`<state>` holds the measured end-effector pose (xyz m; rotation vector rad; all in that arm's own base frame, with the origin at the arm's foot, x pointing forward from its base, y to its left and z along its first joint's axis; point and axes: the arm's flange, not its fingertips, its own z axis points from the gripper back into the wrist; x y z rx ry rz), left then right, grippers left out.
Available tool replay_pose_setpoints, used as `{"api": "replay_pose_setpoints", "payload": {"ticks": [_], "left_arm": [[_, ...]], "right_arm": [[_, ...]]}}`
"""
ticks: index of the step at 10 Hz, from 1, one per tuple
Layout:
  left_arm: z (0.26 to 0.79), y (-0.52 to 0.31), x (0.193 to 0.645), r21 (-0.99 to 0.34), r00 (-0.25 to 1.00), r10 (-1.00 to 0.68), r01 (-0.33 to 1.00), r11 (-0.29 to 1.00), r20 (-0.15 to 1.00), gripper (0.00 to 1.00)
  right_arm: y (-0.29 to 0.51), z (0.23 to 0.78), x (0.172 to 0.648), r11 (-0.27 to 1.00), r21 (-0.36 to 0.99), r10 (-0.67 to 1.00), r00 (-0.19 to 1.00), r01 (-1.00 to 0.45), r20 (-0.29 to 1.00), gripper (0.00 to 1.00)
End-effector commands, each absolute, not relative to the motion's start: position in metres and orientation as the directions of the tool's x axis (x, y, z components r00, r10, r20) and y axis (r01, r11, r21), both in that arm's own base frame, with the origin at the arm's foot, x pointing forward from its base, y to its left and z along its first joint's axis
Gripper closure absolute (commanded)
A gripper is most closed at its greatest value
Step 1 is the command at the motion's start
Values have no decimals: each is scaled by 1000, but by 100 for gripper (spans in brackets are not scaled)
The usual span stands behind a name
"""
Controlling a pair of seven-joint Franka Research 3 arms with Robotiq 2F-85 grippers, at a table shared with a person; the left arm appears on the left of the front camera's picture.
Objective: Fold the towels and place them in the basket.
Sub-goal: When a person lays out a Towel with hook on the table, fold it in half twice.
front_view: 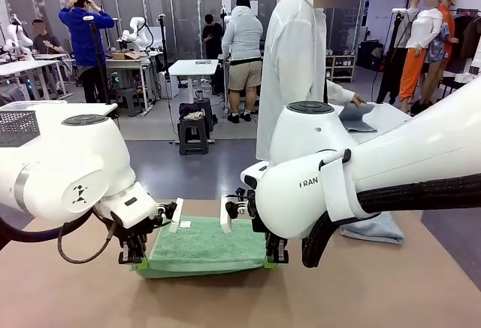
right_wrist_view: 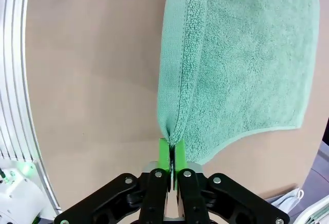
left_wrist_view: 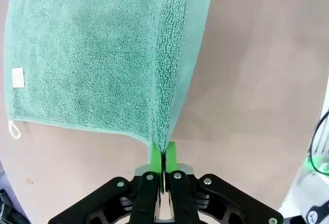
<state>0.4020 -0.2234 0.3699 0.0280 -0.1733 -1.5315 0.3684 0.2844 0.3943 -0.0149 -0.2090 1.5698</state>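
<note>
The left claw [left_wrist_view: 163, 154] and right claw [right_wrist_view: 171, 152] are each clamped on a near corner of the green towel [front_view: 207, 247], which lies on the bench [front_view: 376, 290] just ahead of them. It is light, limp terry and will likely sag between the grips, so the corners suit best.

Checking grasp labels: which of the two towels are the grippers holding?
The mint green towel, pinched at its two near corners by the left gripper and right gripper, both shut. The pale blue-grey towel lies apart, free of both.
</note>
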Motion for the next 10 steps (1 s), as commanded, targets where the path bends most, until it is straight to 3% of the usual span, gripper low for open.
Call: {"api": "replay_pose_setpoints", "payload": {"ticks": [1, 7, 10], "left_arm": [[375, -228, 421, 102, 10, -995, 995, 20, 95, 96], [395, -244, 482, 166, 96, -995, 981, 100, 36, 96], [392, -241, 533, 141, 69, -994, 987, 81, 90, 96]], "right_arm": [[286, 398, 393, -11, -101, 991, -24, -995, 131, 96], [295, 405, 472, 17, -42, 987, 10, -999, 162, 96], [299, 407, 515, 59, -19, 988, 56, -998, 147, 96]]}}
